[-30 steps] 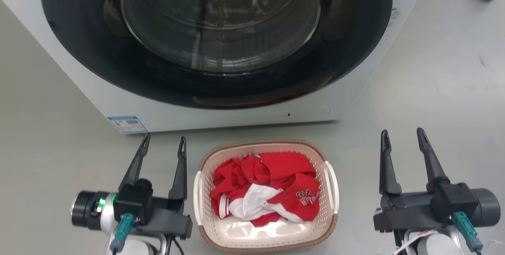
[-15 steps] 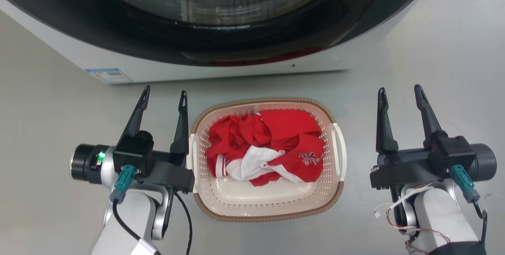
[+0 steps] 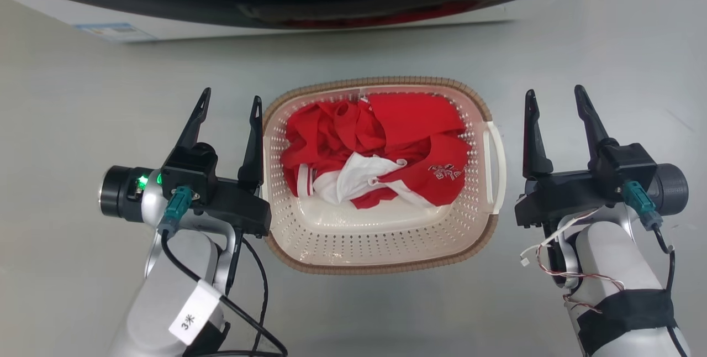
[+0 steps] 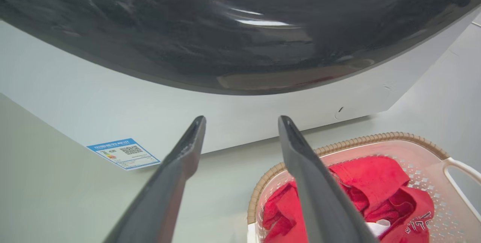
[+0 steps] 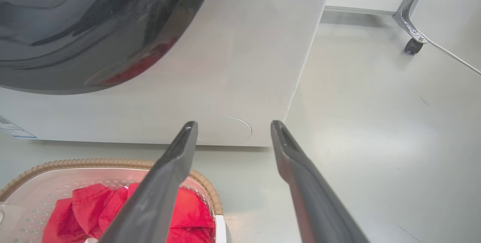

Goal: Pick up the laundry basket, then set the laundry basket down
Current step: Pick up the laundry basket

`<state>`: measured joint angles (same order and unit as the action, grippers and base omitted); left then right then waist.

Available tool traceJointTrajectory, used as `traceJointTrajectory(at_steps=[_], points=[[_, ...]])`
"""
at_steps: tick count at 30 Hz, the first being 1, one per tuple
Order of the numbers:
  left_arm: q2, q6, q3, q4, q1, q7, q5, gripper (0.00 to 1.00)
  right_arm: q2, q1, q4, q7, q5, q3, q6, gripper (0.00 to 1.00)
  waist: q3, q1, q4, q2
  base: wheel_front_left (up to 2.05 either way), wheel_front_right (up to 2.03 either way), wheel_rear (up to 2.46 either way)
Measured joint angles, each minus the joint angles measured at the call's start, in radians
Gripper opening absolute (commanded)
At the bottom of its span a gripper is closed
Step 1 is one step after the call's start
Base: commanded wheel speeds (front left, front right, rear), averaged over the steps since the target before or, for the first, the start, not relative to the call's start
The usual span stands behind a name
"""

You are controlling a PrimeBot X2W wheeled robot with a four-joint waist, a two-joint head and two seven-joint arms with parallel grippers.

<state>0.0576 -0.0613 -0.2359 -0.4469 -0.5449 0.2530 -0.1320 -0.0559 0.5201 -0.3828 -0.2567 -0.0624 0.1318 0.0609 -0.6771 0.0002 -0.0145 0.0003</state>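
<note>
The laundry basket, cream perforated plastic with a brown woven rim, sits on the grey floor in front of the washing machine and holds red and white clothes. My left gripper is open at its left side, the inner finger right against the basket's left edge. My right gripper is open a short way off the white right handle. In the left wrist view the open left gripper has the basket at lower right. In the right wrist view the open right gripper has the basket at lower left.
The white washing machine with its dark round door stands just beyond the basket, a blue label at its lower left corner. A metal leg with a caster stands far right. Bare floor lies on both sides.
The whole head picture has shifted: the camera has dipped, so the machine slid up and the basket looks bigger. Both grippers stay open beside the basket, now further along its sides.
</note>
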Motion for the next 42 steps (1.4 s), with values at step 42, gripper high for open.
traceJointTrajectory(at_steps=[42], points=[[-0.022,0.075,0.008,-0.424,-0.126,0.0,-0.124,1.0,-0.002,0.208,-0.407,0.0,-0.15,0.19,0.01,1.0,-0.219,-0.0002,0.016,-0.0003,0.0,0.0,0.0]])
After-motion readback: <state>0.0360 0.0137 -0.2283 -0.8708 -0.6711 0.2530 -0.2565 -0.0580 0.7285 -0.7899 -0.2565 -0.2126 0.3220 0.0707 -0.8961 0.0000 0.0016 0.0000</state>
